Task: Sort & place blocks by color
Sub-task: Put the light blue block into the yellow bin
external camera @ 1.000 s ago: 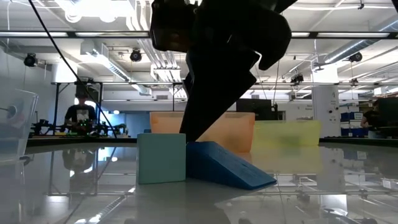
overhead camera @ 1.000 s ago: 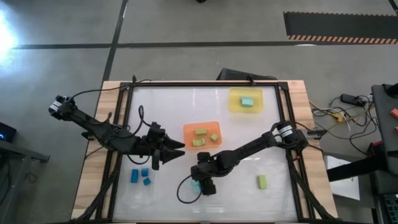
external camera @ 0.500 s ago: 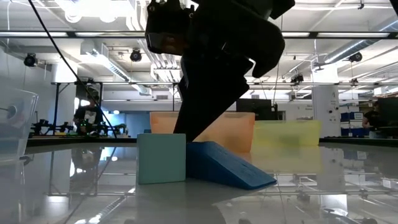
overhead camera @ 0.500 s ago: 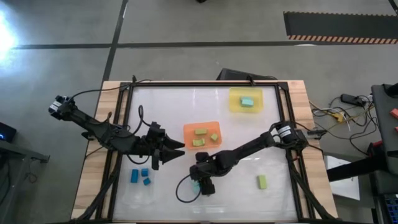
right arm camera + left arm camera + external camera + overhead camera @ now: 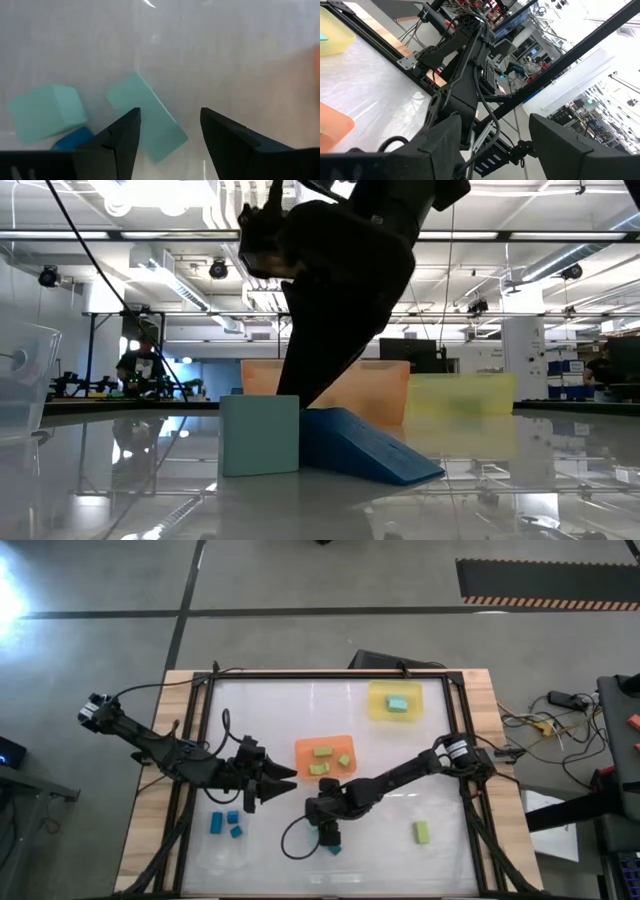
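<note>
Right wrist view shows the right gripper [image 5: 167,137] hanging open and empty over a light teal block [image 5: 145,117] beside another teal block [image 5: 46,111]

Orange tray [image 5: 300,752] mid-table; yellow tray [image 5: 376,711] toward the far edge.

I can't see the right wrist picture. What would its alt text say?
Two dark, open jaws of the right gripper frame a tilted teal block lying on the glossy white table. Beside it sit a second teal block and a dark blue block.
</note>
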